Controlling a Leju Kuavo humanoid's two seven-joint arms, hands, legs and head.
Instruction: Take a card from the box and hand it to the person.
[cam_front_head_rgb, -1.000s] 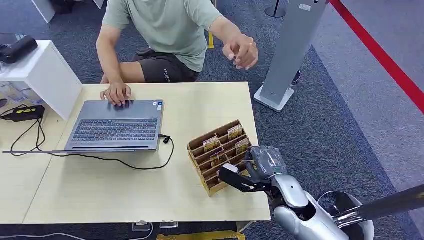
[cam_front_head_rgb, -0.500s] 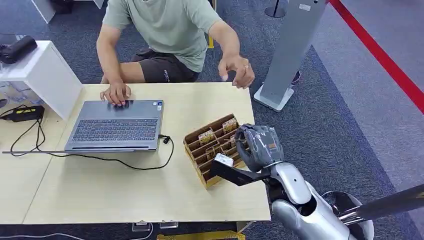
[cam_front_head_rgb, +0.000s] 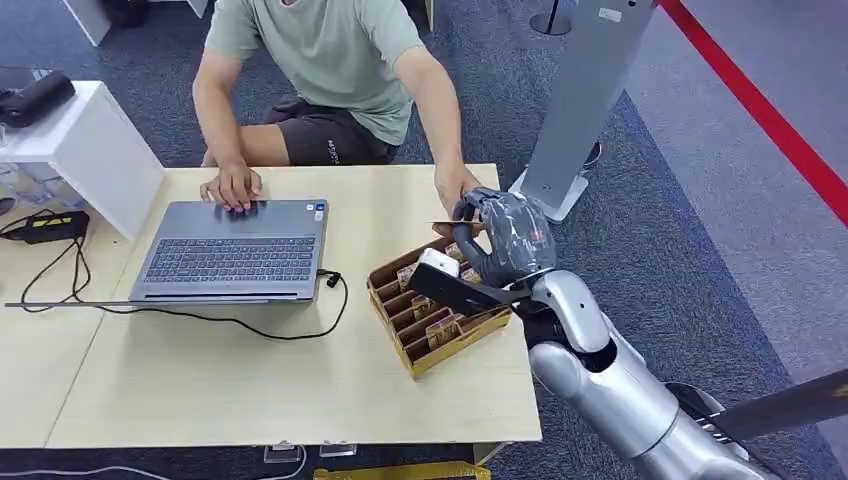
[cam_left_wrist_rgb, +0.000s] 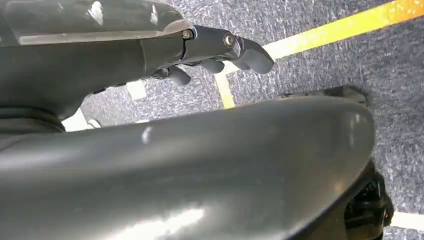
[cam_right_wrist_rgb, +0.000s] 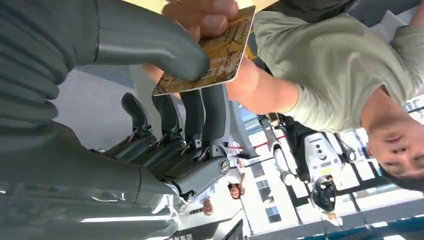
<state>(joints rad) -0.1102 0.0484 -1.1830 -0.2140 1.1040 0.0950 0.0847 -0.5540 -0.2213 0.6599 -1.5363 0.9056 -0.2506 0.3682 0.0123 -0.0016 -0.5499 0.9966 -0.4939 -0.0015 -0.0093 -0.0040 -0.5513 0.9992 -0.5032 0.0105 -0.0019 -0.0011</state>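
The right hand (cam_front_head_rgb: 503, 238) is gripping the card (cam_right_wrist_rgb: 210, 55) between thumb and fingers, above the box (cam_front_head_rgb: 432, 312). The card is held on edge, long axis pointing at 11 o'clock, where the person's hand (cam_front_head_rgb: 452, 190) is pinching its far end. The laptop (cam_front_head_rgb: 236, 250) is sitting at 9 o'clock. The left hand (cam_left_wrist_rgb: 220, 47) is hanging with fingers curled, holding nothing.

Open tabletop (cam_front_head_rgb: 250, 380) across the lower left and lower centre of the head frame, wide enough for a hand to pass. Blocked at centre right by the slotted wooden box (cam_front_head_rgb: 440, 315), with the right hand (cam_front_head_rgb: 505, 240) raised just above its far edge. Crowded just beyond by the person's hand (cam_front_head_rgb: 455, 195), meeting the card (cam_front_head_rgb: 455, 224) pinched there. Hemmed in at centre left by the open laptop (cam_front_head_rgb: 235, 250) and its black cable (cam_front_head_rgb: 300, 325), looping close to the box. Closed off at upper left by the white cabinet (cam_front_head_rgb: 95, 150). Walled at upper right, off the table, by a grey post (cam_front_head_rgb: 585, 100).
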